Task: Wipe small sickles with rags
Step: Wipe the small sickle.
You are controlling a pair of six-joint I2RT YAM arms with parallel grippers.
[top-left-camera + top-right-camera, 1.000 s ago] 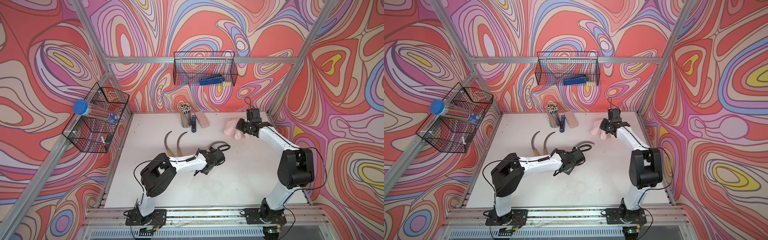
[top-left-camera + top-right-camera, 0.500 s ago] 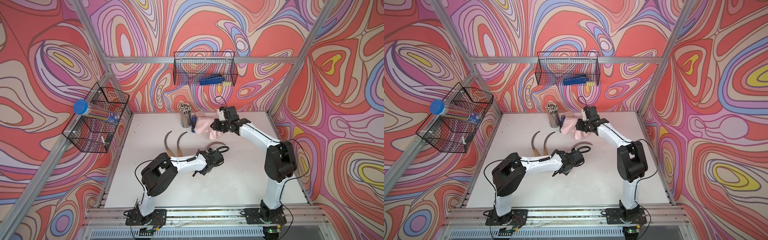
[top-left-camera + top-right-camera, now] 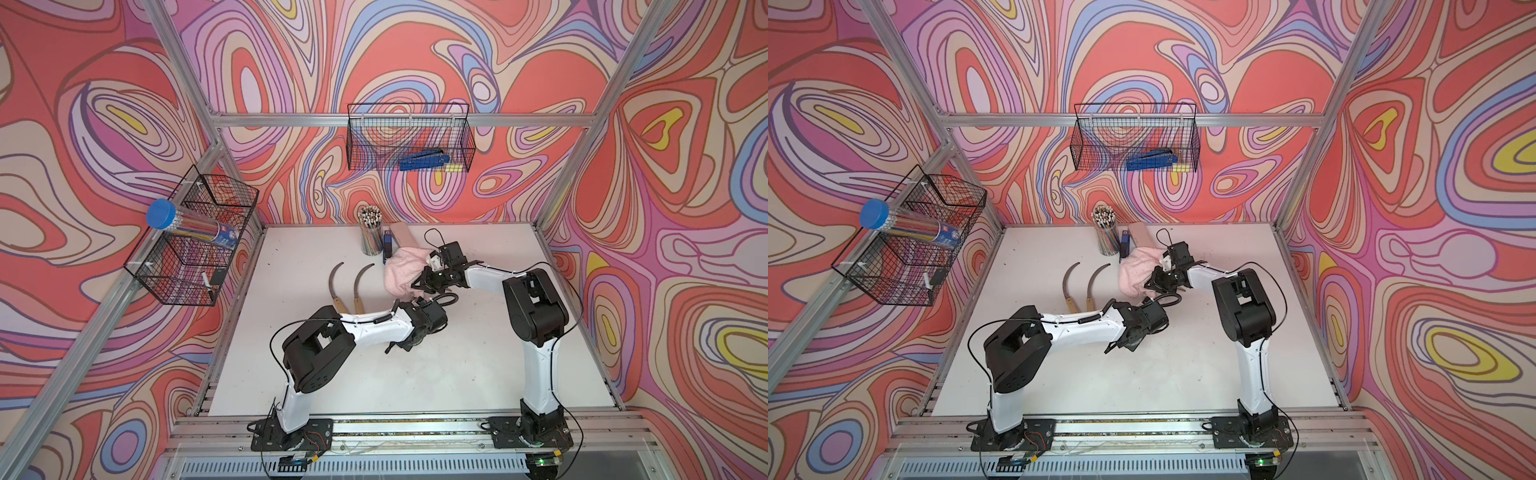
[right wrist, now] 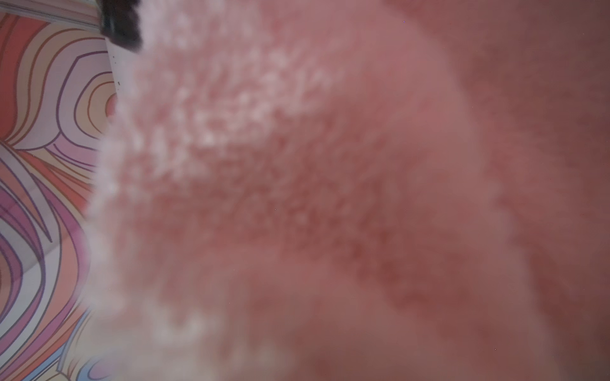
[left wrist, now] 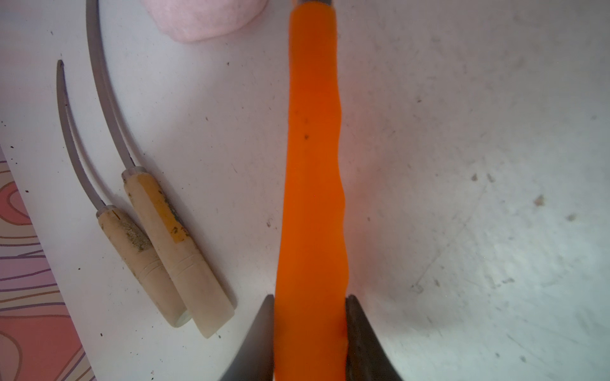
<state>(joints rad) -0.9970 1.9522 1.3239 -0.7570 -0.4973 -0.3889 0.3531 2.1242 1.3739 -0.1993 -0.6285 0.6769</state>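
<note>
1. While the left gripper [image 5: 310, 310] is clenched on the butt end of the orange-handled sickle [image 5: 313, 158], that handle runs straight out from the jaws over the white table [image 3: 457, 374]. The blade lies outside the left wrist view.
2. Beside the orange handle, the two wooden-handled sickles [image 5: 178, 250] lie flat on the table. Their handles touch side by side. Both blades curve the same way and point toward the rear wall in both top views.
3. Further back, the right gripper [image 3: 419, 284] is clamped shut on the pink rag [image 3: 401, 270]. The rag is bunched at the gripper's tip and fills nearly the whole right wrist view. It sits just past the far end of the orange handle. Contact between rag and blade cannot be told.
4. Behind the rag, a pencil cup [image 3: 371, 241], a blue object [image 3: 387, 249] and a smooth pink case [image 3: 405, 235] stand near the rear edge of the table.
5. On the rear wall hangs a wire basket [image 3: 374, 141] holding a blue tool [image 3: 422, 160]. A second wire basket [image 3: 195, 266] on the side wall carries a clear tube with a blue cap [image 3: 191, 226].
</note>
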